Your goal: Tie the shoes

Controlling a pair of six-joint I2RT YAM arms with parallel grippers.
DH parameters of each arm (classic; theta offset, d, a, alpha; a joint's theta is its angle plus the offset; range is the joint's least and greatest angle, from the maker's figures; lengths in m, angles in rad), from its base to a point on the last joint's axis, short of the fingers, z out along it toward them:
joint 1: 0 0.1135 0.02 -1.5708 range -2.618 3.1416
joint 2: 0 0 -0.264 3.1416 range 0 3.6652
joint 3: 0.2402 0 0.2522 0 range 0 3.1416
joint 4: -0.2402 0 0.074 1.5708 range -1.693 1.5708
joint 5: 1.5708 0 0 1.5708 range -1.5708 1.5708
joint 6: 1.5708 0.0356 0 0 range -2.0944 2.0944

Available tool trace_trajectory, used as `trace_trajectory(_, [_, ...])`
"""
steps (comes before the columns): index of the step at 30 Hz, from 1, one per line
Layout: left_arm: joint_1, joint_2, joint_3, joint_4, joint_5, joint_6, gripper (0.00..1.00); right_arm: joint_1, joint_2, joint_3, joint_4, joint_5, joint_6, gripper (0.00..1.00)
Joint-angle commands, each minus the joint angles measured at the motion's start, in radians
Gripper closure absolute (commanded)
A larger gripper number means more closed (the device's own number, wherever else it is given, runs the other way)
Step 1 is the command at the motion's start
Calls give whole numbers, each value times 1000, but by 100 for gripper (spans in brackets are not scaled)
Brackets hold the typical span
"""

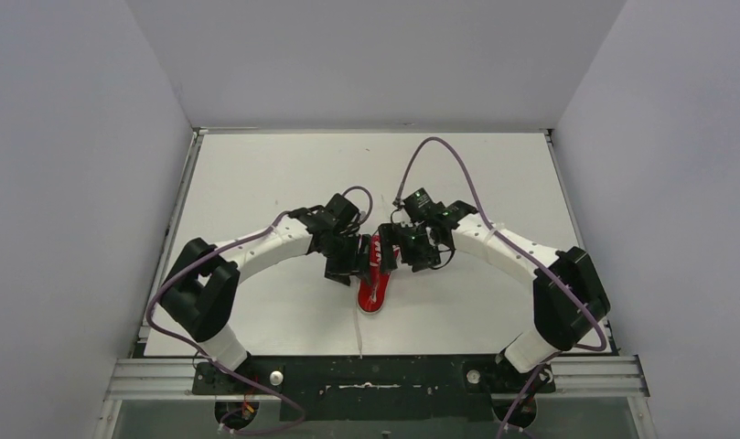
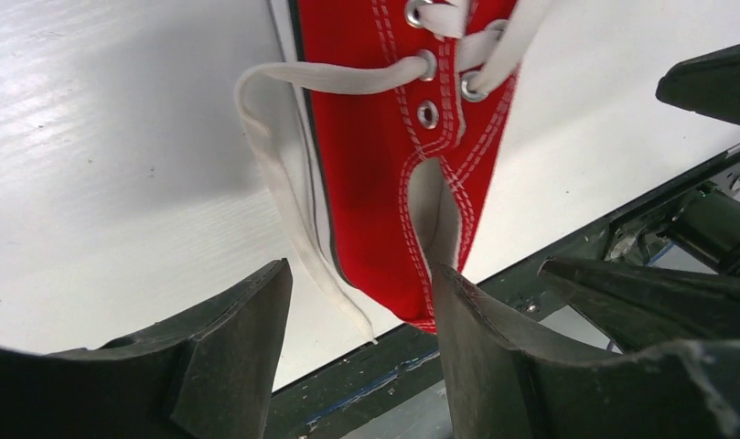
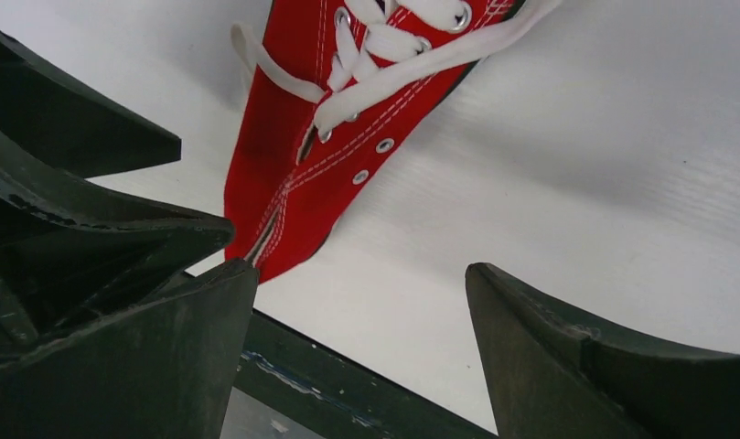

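Observation:
The red shoe (image 1: 377,291) lies on the white table (image 1: 284,174), heel toward the near edge, between my two grippers. My left gripper (image 1: 355,265) hovers at its left side, and in the left wrist view it (image 2: 359,268) is open over the shoe (image 2: 375,183). A loose white lace (image 2: 288,219) trails down the shoe's side into the gap, gripped by neither finger. My right gripper (image 1: 391,251) sits at the shoe's right side. In the right wrist view it (image 3: 361,268) is open over bare table, beside the shoe (image 3: 293,174) and its crossed laces (image 3: 393,55).
The dark front rail of the table (image 2: 393,375) runs just beyond the shoe's heel. The right gripper's body (image 2: 713,82) shows at the edge of the left wrist view, close by. Grey walls (image 1: 73,183) enclose the table, and purple cables (image 1: 439,146) arc over the arms.

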Motion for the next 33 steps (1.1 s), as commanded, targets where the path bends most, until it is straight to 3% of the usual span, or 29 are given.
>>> trace_trajectory(1, [33,-3,1,58,25,13,45,-23,-34,-51,150,61,163,13])
trace_trajectory(7, [111,-1,32,82,45,122,36,-194,-9,-74,206,-22,205,13])
trace_trajectory(11, [139,67,75,109,151,250,36,-261,58,-22,231,-114,174,15])
trace_trajectory(12, [144,89,85,125,189,267,33,-273,70,-21,262,-158,172,15])
trace_trajectory(14, [160,126,83,187,276,292,19,-293,97,-24,323,-233,183,15])
trace_trajectory(17, [192,172,56,304,377,280,10,-308,147,-7,346,-289,188,13])
trace_trajectory(22, [203,222,21,420,475,230,8,-333,215,-8,428,-360,246,11])
trace_trajectory(29, [214,218,-69,561,565,124,42,-346,259,-57,575,-447,332,18])
trace_trajectory(33, [217,187,-109,573,578,101,57,-349,294,-91,684,-499,392,29])
